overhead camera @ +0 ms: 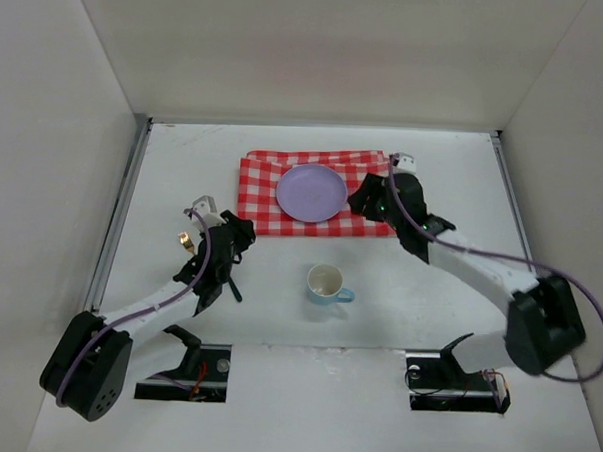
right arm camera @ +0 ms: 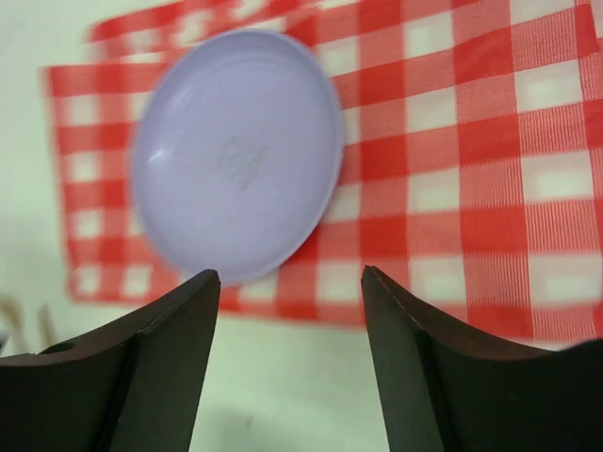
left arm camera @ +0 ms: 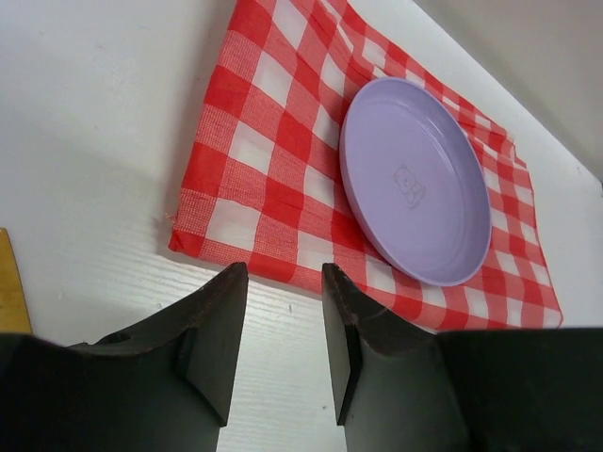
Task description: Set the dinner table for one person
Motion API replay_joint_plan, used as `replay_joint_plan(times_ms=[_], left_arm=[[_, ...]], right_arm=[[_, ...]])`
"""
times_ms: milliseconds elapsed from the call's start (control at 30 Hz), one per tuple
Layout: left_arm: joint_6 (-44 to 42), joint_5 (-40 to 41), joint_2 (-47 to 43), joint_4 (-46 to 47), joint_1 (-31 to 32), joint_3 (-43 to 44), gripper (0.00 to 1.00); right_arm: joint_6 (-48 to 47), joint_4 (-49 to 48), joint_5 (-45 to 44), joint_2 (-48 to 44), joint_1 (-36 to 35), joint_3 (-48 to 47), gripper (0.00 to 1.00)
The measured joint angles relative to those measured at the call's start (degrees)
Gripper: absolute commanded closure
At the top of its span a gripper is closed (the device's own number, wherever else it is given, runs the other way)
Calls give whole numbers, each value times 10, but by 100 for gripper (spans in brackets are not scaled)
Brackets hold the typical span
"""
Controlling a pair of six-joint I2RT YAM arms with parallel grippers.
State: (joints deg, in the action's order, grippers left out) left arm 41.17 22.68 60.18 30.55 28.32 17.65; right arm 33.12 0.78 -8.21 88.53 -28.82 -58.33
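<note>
Top view high above dinner table (overhead camera: 268,310), wrist views low, close — sharing plate (overhead camera: 311,192)

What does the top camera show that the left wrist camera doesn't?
Only the top view shows the pale blue mug standing on bare table, and the right claw over the cloth's right end. Only the left wrist view shows the stamped mark at the centre of the purple plate. Both show that plate lying on the checked cloth, which is spread on the white dinner table.
</note>
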Motion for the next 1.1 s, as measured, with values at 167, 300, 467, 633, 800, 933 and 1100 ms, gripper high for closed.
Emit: replay_joint_plan(times_ms=[167, 300, 467, 633, 800, 933, 1100], left_arm=[[1, -4, 1, 0, 1, 0, 65], [2, -8, 13, 0, 1, 0, 65], [3, -13, 16, 0, 0, 1, 65], [3, -15, 7, -1, -4, 1, 64], [3, -15, -10, 0, -11, 1, 64], [3, -15, -13, 0, -11, 1, 64], [3, -17, -13, 0, -11, 1, 64]], right_arm=[[-58, -55, -10, -257, -113, 173, 80], [-64, 7, -57, -393, -233, 246, 64], [-56, 99, -144, -486, -342, 257, 46], [-31, 191, -168, -442, -371, 227, 44], [-23, 265, -167, -349, -402, 213, 40], [-36, 292, -167, -301, -411, 198, 38], [-69, 271, -156, -265, -410, 184, 39]])
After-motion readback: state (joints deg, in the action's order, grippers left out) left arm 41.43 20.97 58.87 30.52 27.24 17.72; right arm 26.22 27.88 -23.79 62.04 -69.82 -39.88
